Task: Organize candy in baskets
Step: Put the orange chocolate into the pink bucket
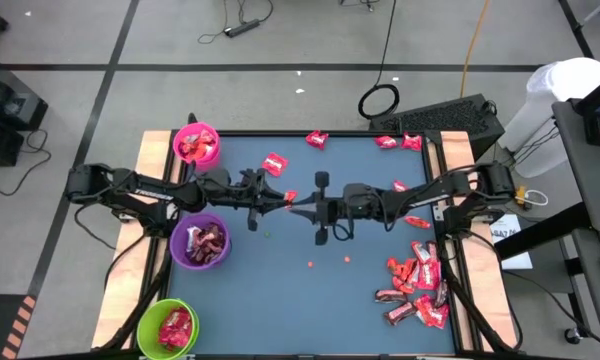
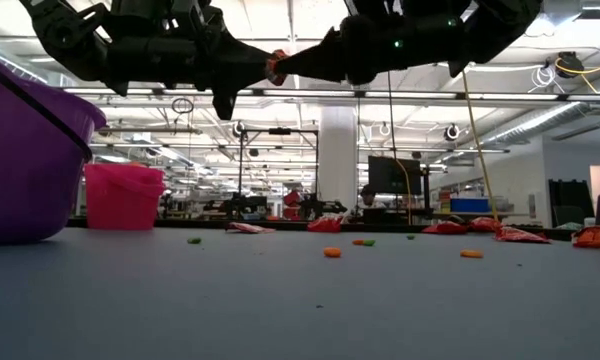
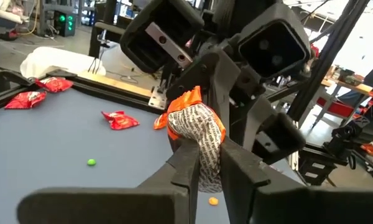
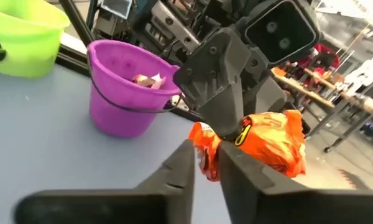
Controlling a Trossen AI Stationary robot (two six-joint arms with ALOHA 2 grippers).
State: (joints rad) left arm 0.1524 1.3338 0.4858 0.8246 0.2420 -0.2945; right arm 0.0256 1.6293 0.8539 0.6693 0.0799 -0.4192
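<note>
Both arms met above the tabletop's middle, lifted well clear of the surface in the low view. The left gripper (image 1: 277, 203) had its fingers nearly together, pinching one orange-red candy packet (image 3: 196, 127) between the tips; the left wrist view showed the crumpled wrapper clamped there. The right gripper (image 1: 298, 207) faced it tip to tip, fingers narrow on the same packet from the other side, though whether it truly gripped or only touched I could not tell. Pink basket (image 1: 196, 144) sat at the far left corner with red candy inside. Purple basket (image 1: 201, 241) stood along the left edge, halfway down, holding dark brown pieces. Green basket (image 1: 168, 328) sat at the near left corner with a red piece in it. A pile of loose candy (image 1: 417, 285) in red and brown wrappers lay by the near right corner. More single pieces were scattered along the far edge (image 1: 316, 139) and toward the far right corner (image 1: 399, 142). One red piece (image 1: 273, 163) lay between the pink basket and the grippers. Small orange specks (image 1: 347, 260) lay on the table (image 1: 280, 310) near the middle.
</note>
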